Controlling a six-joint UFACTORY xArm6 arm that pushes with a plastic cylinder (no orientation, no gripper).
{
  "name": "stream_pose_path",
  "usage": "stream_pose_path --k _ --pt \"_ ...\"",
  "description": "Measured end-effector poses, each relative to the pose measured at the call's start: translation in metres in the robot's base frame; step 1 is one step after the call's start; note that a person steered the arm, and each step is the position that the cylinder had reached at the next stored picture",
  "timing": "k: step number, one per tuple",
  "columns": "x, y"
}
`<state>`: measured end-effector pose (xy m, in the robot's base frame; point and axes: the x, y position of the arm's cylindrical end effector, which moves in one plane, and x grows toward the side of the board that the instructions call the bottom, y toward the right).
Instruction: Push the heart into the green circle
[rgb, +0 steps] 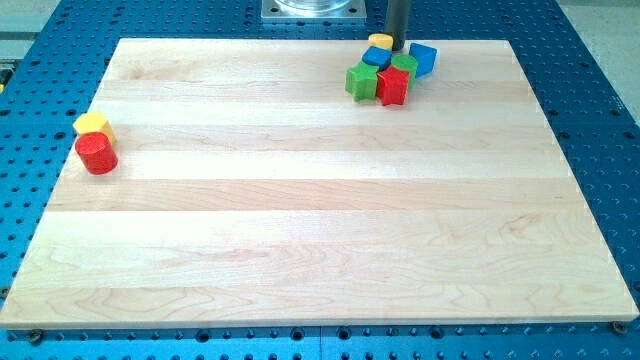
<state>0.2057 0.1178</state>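
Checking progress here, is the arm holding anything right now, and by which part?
Nothing is held. My tip only pushes; it stands at the view's top, beside the yellow heart, among the clustered blocks.

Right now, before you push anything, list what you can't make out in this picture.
- My tip: in the camera view its very end sits at the cluster at the view's top, so contact with the yellow block is unclear.
- Blue block: partly covered by the green block and red block; its lower front is hidden.
- Which block is the heart: too small to tell.
- The rod's upper part: cut off by the view's top edge.
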Motion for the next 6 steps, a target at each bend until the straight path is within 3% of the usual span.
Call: stream_pose_path --k 1,2,3,5,6 --pt "0.016 0.01" --pt "-0.012 -0.011" --pt "0.005 -0.064" --pt "0.019 -0.006" --pt "0.003 -0.017"
